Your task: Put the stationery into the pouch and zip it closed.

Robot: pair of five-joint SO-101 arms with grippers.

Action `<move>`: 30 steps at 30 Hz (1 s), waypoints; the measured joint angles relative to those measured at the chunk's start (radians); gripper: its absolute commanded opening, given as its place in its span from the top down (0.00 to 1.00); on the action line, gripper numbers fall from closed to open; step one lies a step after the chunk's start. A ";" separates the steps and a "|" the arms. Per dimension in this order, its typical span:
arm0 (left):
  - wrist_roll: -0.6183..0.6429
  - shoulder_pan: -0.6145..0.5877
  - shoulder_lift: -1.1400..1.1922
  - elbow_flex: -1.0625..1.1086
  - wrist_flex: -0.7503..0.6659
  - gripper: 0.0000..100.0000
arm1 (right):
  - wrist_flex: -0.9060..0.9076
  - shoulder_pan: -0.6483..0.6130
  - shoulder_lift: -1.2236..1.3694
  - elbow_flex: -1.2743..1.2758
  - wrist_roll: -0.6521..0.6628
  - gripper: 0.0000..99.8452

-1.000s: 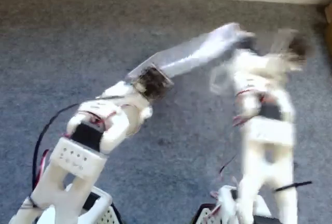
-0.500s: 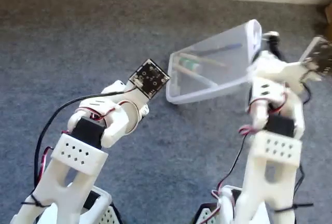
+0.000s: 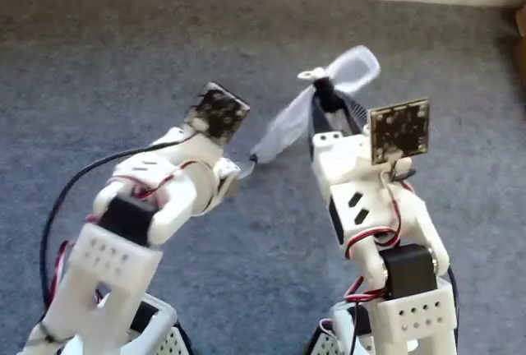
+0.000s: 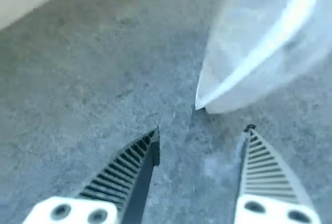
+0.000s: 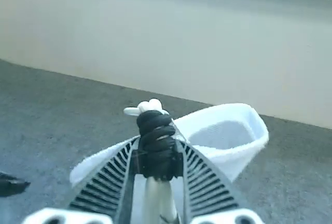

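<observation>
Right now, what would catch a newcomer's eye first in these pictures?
The translucent pouch stands out first, slanting over the grey surface and gripped near its far end by the right tool. Next comes the left tool, open, with its fingertips just short of the pouch's lower corner.

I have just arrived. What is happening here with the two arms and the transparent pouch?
The right gripper is shut on a black-wrapped tab at the edge of the pouch and holds the pouch up, tilted, over the grey table. The left gripper is open, with the pouch's lower corner just ahead of its fingertips, not gripped. No stationery is visible in the pouch, and I cannot tell whether it is zipped.
</observation>
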 measured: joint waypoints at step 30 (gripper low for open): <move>-0.196 0.187 0.074 -0.083 -0.058 0.74 | 0.562 -0.021 -0.031 -0.187 0.235 0.99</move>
